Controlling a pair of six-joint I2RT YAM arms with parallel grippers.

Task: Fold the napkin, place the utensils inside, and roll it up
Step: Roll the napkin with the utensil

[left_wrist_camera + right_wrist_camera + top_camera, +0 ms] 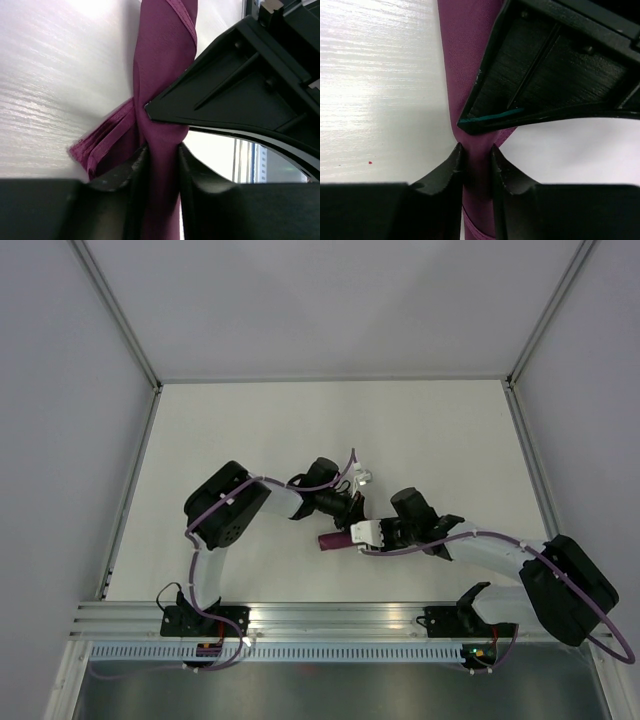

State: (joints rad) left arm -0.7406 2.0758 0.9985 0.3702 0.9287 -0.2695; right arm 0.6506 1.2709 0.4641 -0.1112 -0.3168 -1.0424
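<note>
Rolled napkin [332, 540], long axis left-right on the table [300, 430], gripped by left hand [161, 160] and right hand [476, 156].

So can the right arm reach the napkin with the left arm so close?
Yes, it seems so: the right pincer is pinching the napkin now, just beside the left pincer, which grips it too.

One napkin [331, 539] is counted, a single rolled magenta bundle pinched between both pairs of jaws. Two grippers are counted, the left gripper [161, 152] and the right gripper [476, 150]. Two black fingers [125, 190] are seen on each, four in all. Two arms are counted, the left arm [225, 510] and the right arm [500, 555]. One table [250, 440] is seen beneath the jaws. One red speck [370, 162] is counted, left of the right jaws.
</note>
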